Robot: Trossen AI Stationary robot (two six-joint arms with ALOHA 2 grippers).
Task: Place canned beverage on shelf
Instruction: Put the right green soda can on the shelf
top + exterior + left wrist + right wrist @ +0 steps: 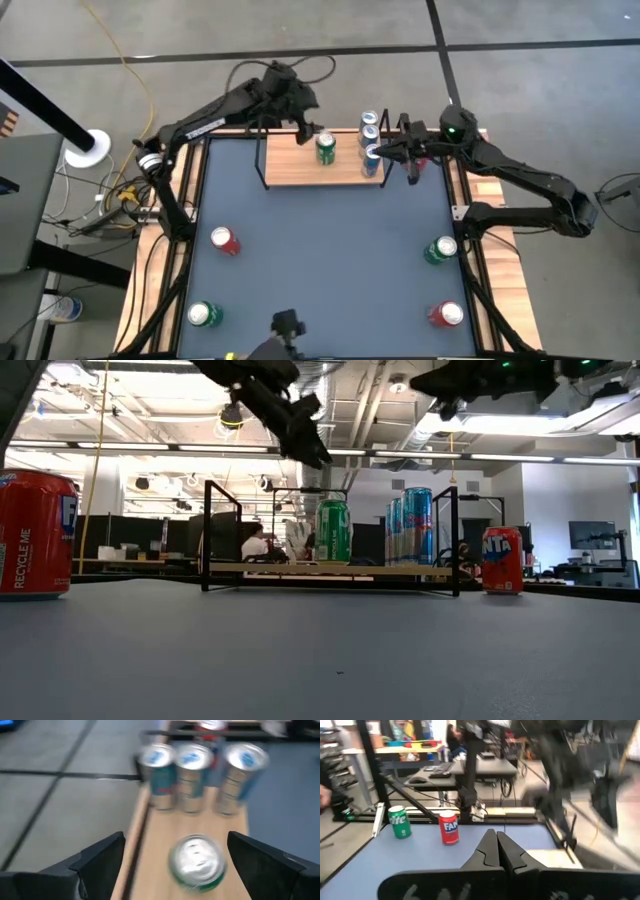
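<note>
The shelf [300,170], a light-wood board in a black wire frame, stands at the table's far middle. A green can [326,148] stands upright on it near the middle, and three blue-silver cans [370,140] stand in a row at its right end. My left gripper [305,128] hangs open in the air above the green can [333,530]. In the left wrist view its fingers stand apart on either side of the can's top [197,862], touching nothing. My right gripper [392,150] is shut and empty, high over the shelf's right end.
Loose cans stand on the blue-grey tabletop [330,250]: a red one [225,241] and a green one [203,314] at the left, a green one [440,250] and a red one [446,314] at the right. People sit in the room beyond.
</note>
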